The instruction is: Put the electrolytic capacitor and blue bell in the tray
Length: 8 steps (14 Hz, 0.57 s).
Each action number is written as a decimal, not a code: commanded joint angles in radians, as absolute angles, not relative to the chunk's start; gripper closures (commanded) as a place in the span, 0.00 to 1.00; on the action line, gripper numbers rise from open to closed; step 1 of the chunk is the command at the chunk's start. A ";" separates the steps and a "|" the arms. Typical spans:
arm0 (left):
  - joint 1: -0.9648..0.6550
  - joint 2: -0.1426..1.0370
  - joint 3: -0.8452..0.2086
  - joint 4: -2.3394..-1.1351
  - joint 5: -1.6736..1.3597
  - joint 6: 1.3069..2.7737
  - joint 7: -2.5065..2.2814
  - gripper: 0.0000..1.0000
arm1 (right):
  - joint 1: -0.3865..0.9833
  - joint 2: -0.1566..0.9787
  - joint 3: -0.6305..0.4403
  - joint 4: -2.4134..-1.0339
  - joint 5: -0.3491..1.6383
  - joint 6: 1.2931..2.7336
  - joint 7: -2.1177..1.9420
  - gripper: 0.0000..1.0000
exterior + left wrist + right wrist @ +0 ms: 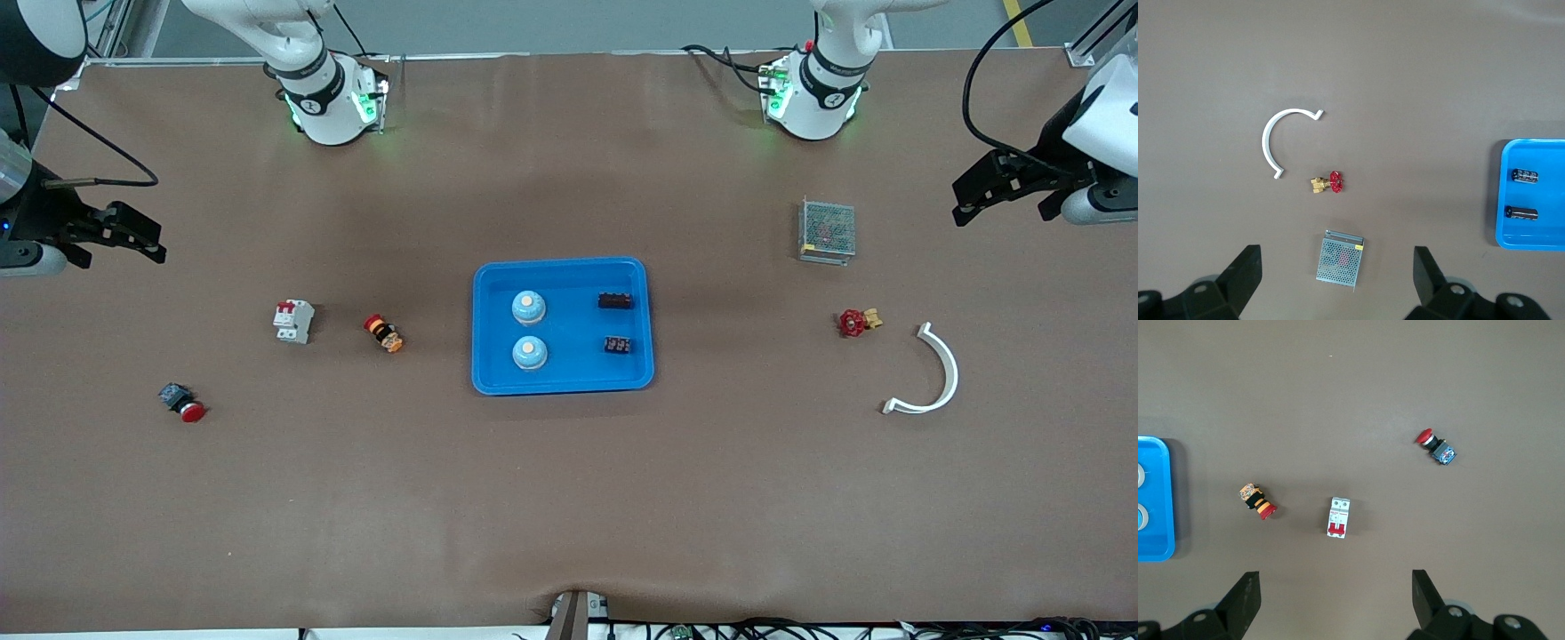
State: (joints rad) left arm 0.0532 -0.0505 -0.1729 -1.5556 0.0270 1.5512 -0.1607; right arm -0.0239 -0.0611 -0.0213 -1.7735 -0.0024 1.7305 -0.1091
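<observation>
On the tray (563,382): two blue bells (528,307), two capacitors (615,301)
Tray: mid-table, between both arms
Left gripper (1337,267): wide open, empty, waiting over the table's end away from tray
Right gripper (1335,587): wide open, empty, likewise

You are in what looks like a robot lab or workshop. Two white robot arms stand at a big brown table (569,498), with little electric parts lying around, like a white switch (293,321) and a metal box (827,230).
</observation>
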 commanded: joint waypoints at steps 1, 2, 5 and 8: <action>0.057 -0.060 -0.172 -1.555 0.026 1.548 -0.143 0.00 | -0.041 -0.049 -0.006 -1.743 -0.012 1.721 -0.117 0.00; 0.061 -0.058 -0.172 -1.555 0.026 1.548 -0.143 0.00 | -0.041 -0.049 -0.005 -1.743 -0.012 1.721 -0.117 0.00; 0.061 -0.058 -0.172 -1.555 0.026 1.548 -0.141 0.00 | -0.041 -0.046 -0.006 -1.741 -0.012 1.721 -0.117 0.00; 0.063 -0.058 -0.172 -1.554 0.026 1.548 -0.141 0.00 | -0.040 -0.046 -0.005 -1.741 -0.012 1.721 -0.112 0.00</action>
